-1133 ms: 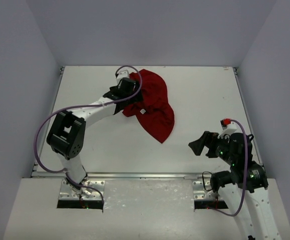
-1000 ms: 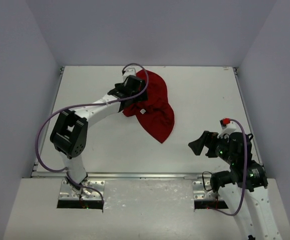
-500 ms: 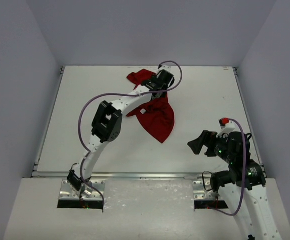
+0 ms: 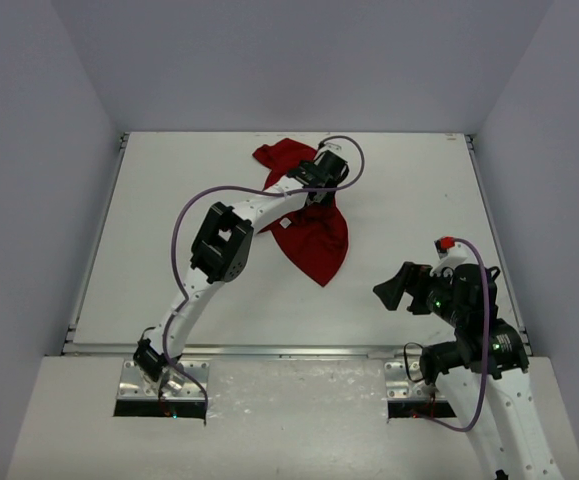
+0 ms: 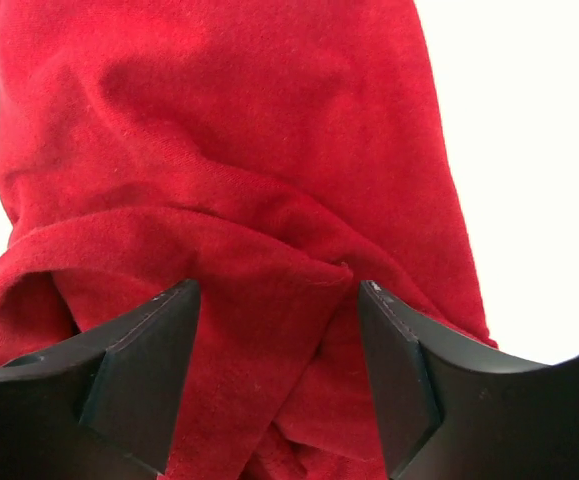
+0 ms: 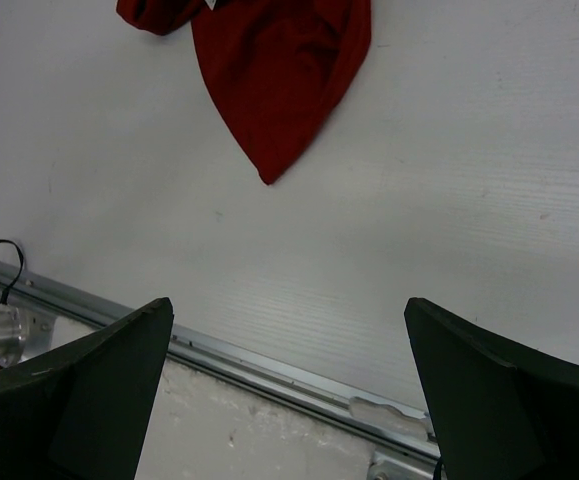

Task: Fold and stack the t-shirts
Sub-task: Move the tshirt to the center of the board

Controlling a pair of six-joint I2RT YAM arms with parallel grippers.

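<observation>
The t-shirt (image 4: 314,235) lies crumpled on the worktop (image 4: 169,200), toward the middle of the far edge. One rounded lobe lies close to that edge and a tapering point reaches back toward the middle. Its white tag (image 4: 285,222) shows beside the left forearm. The left gripper (image 5: 274,370) hangs low over the far part of the heap, jaws partway apart astride a raised fold and not visibly pinching it. The right gripper (image 4: 394,290) hovers near the near right corner, well apart from the cloth, jaws wide with nothing between them. The main risk, as I judge it, is that a close on this ridge would catch several layers at once. A pull would then drag the whole bundle instead of opening it out. Neither hem nor sleeves can be told apart in the bunched cloth, so a corner is hard to choose. The left arm is stretched long, and the back wall (image 4: 299,60) rises just beyond the far edge, so there is little room to draw the cloth farther away. Bare worktop lies open to the left, to the right and toward the near-edge rail (image 4: 269,350), enough to spread the t-shirt flat.
</observation>
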